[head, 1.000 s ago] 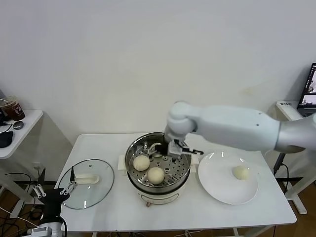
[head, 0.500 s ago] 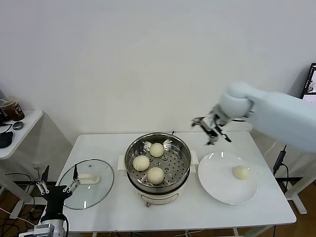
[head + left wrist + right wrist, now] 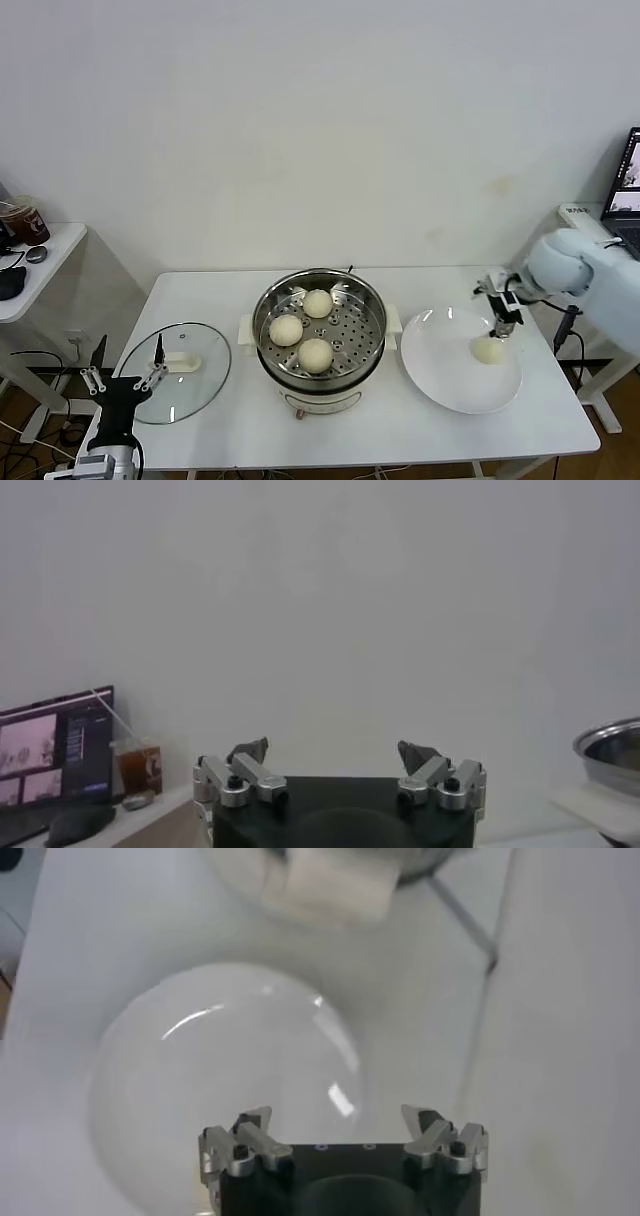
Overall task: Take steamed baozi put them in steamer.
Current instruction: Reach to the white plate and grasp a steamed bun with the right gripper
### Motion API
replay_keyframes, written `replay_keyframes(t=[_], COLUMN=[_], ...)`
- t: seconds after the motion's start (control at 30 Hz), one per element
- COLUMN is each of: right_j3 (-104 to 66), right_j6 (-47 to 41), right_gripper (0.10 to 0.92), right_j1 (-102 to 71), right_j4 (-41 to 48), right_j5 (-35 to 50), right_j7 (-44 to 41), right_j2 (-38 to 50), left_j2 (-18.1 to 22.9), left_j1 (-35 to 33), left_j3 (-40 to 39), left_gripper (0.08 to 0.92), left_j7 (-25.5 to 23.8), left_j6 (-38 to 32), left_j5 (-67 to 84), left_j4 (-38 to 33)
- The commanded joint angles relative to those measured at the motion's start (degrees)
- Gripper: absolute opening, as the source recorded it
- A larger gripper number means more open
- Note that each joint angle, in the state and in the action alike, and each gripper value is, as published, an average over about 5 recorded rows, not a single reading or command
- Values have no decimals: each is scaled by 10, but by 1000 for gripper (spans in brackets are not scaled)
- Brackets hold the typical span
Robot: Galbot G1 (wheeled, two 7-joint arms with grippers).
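Observation:
The shiny steamer (image 3: 258, 322) stands mid-table with three pale baozi on its perforated tray: one at the back (image 3: 318, 303), one on the left (image 3: 286, 330), one at the front (image 3: 315, 354). Another baozi (image 3: 488, 349) lies on the white plate (image 3: 445, 362) to the right. My right gripper (image 3: 500, 305) hangs open and empty just above and behind that baozi. In the right wrist view the right gripper (image 3: 343, 1123) is over the plate (image 3: 220, 1058), and the baozi is hidden there. My left gripper (image 3: 125, 380) is parked open at the table's left front; the left gripper (image 3: 335, 752) holds nothing.
A glass lid (image 3: 180, 372) with a white handle lies on the table left of the steamer. A side table (image 3: 40, 270) at far left carries a drink cup (image 3: 24, 220). The table's right edge runs close to the plate. The steamer's white side handle (image 3: 330, 888) shows left of the plate.
My right arm has swung from over the steamer to above the plate on the right. A third baozi now lies at the back of the steamer. The left arm barely shifted.

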State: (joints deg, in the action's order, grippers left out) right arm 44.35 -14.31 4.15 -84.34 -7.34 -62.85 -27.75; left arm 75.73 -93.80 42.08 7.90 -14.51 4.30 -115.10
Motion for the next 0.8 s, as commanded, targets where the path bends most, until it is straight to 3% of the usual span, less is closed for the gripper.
replay_keyframes(t=[0.03,0.8], right_j3=[-146,-152], right_j6=[14,46], right_gripper=[823,823], right_j1=[-190,-172], right_j4=[84,209], right_j5=[-69,-112], right_j7=[5,-3], right_j2=[4,-116], left_j2=[0,7], left_j1=[-4,-13], left_j3=[4,16], left_gripper=[823,823], left_j7=[0,0], left_j6=[0,0], left_j5=[0,0], left_j4=[-2,-12])
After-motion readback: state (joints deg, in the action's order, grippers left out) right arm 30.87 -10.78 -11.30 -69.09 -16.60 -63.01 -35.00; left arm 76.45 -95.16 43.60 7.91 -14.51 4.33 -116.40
